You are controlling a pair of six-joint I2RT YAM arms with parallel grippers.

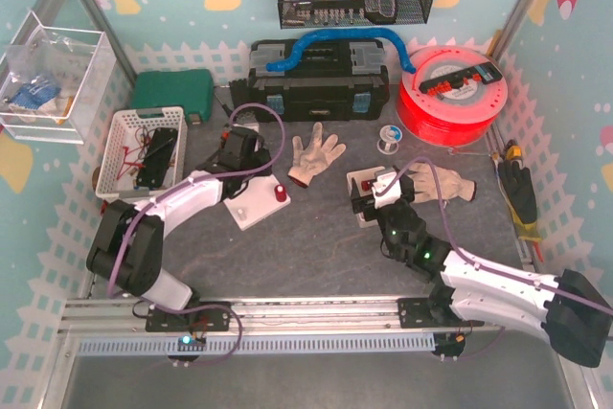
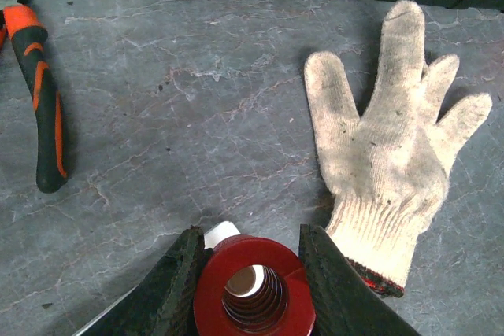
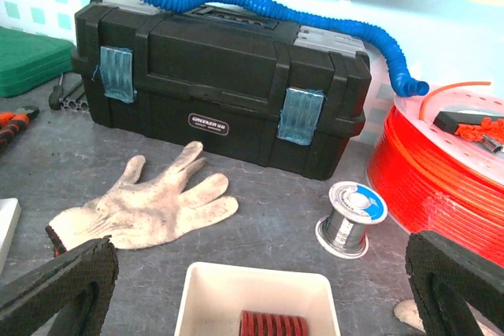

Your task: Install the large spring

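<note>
Large spring [image 2: 253, 298] (a red coil) clamped inside the left tool [image 2: 250, 243].

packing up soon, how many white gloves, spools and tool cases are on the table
white gloves: 2
spools: 2
tool cases: 2
total: 6

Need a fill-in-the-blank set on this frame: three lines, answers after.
1. The left gripper is shut on a red ____.
2. The right gripper is ____, holding nothing, over a white tray.
3. The blue hose lies on top of the black ____.
Answers: spring; open; toolbox.
</note>
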